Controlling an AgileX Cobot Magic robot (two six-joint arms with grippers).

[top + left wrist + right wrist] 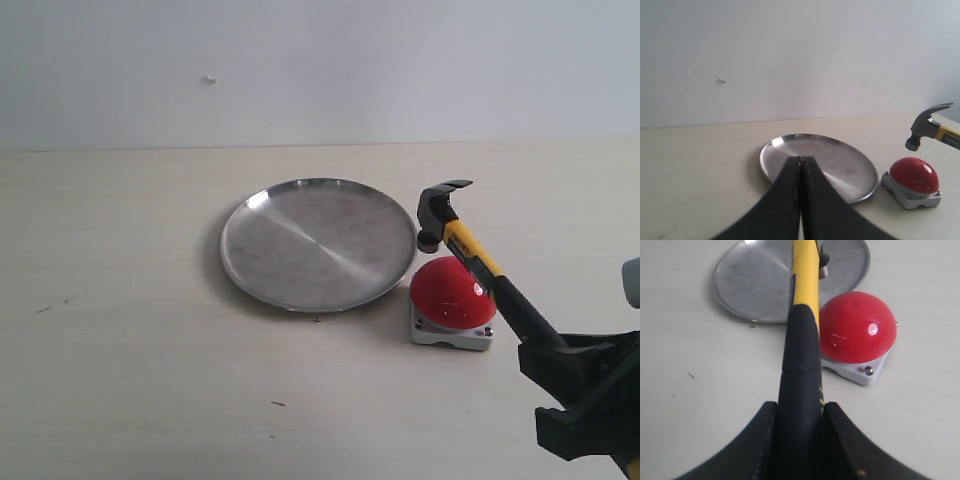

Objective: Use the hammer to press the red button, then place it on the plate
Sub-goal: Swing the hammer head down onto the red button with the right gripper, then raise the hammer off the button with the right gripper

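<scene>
Pale tabletop [120,380], white wall [320,60], small speck [208,80]

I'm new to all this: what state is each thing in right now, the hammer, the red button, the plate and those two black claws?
hammer: held in the air by its black handle.
red button: hammer head just above it, not touching.
plate: flat on the table, nothing on it.
right gripper: shut on the hammer.
left gripper: shut, holding nothing.
</scene>
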